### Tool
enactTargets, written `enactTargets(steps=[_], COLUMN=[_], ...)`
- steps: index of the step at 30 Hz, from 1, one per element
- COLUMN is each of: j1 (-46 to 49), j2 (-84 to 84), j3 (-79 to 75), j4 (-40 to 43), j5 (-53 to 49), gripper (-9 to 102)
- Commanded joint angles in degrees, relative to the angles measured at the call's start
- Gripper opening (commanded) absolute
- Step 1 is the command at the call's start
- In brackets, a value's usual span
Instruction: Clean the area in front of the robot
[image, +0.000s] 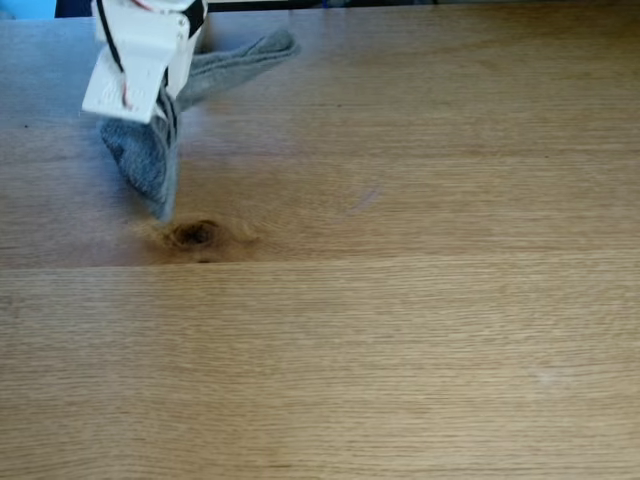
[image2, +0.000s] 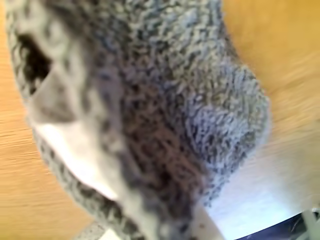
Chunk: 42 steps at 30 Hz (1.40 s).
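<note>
The white robot arm (image: 150, 40) hangs over the far left of the wooden tabletop (image: 400, 330) in the fixed view. Its gripper (image: 150, 112) is shut on a grey terry cloth (image: 150, 160). One end of the cloth trails down to the wood just above a dark oval knot (image: 195, 235); the other end lies back toward the far edge (image: 250, 55). In the wrist view the cloth (image2: 190, 100) is bunched close to the lens, wrapped around a white finger (image2: 75, 150), with wood (image2: 280, 50) beside it.
The far table edge (image: 420, 4) runs along the top of the fixed view. A plank seam (image: 400, 258) crosses the tabletop from left to right. A pale glare patch (image2: 270, 200) lies on the wood in the wrist view.
</note>
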<state>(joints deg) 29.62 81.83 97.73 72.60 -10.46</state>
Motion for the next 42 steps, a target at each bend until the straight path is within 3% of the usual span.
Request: enactTargets(steps=[1,10,21,25,30,42], j1=[-5.4,-24.6,-45.0,-46.6,-47.3,-52.1], j2=[13.7,30.7,39.3,34.5,22.0,-3.2], j3=[-0.9,0.1,20.7,30.1,37.6,38.1], j4=[2.2,11.7,4.0,-5.7,-25.4,-63.0], j5=[1.7,15.4,25.8,24.6,20.7,17.1], gripper=[0,0,0,0,0,0])
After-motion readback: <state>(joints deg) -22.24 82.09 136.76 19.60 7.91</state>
